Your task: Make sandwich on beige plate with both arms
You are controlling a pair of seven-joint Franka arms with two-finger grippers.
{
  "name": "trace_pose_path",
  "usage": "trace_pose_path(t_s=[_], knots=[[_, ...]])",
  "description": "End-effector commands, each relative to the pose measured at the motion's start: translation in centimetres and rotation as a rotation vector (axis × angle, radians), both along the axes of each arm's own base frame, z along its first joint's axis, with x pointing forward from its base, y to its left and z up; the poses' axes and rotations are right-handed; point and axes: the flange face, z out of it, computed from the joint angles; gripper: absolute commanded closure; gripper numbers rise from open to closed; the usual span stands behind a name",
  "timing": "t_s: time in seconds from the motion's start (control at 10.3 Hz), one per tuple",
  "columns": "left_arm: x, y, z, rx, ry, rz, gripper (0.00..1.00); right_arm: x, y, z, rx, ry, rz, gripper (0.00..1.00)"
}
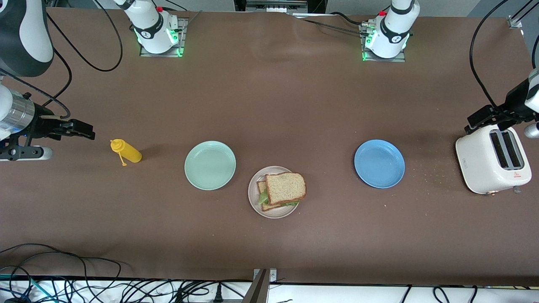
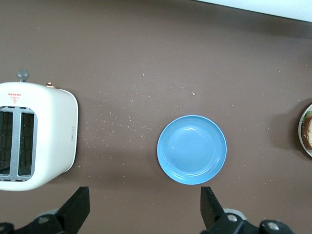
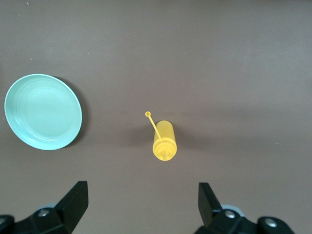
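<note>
Your sandwich (image 1: 283,190) sits built on the beige plate (image 1: 255,201), so it looks done. That's why your left gripper (image 2: 145,207) and right gripper (image 3: 143,204) are at the table's ends, fingers spread, holding nothing.

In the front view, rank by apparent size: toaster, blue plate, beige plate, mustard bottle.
1. toaster, largest.
2. blue plate and beige plate: look about alike, so I won't rank them; the sandwich hides part of the beige one.
3. mustard bottle, smallest.

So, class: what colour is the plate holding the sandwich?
Pale pinkish-beige plate, under the sandwich; it shows best in the front view.
</note>
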Motion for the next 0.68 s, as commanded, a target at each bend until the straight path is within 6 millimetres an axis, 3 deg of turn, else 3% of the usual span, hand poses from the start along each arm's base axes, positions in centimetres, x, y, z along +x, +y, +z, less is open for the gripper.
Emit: trace_pose_path(t_s=[0.0,0.1,0.29,0.58], knots=[[-2.2,-2.3,2.0,0.026,0.015,-0.083,0.0,-0.2,0.0,0.2,-0.013,-0.008,-0.011,0.0],[-2.6,-3.6,1.9,0.028,0.049,-0.111,0.0,-0.1,0.1,0.3,-0.016,-0.019,-0.008,0.0],[-2.5,-5.4,3.9,0.027,0.124,-0.148,0.0,-0.1,0.0,0.3,-0.018,-0.022,-0.007,0.0],[-0.4,-5.0,4.7,0.011,0.233,-0.152,0.0,0.2,0.0,0.4,-0.01,-0.044,-0.012,0.0]])
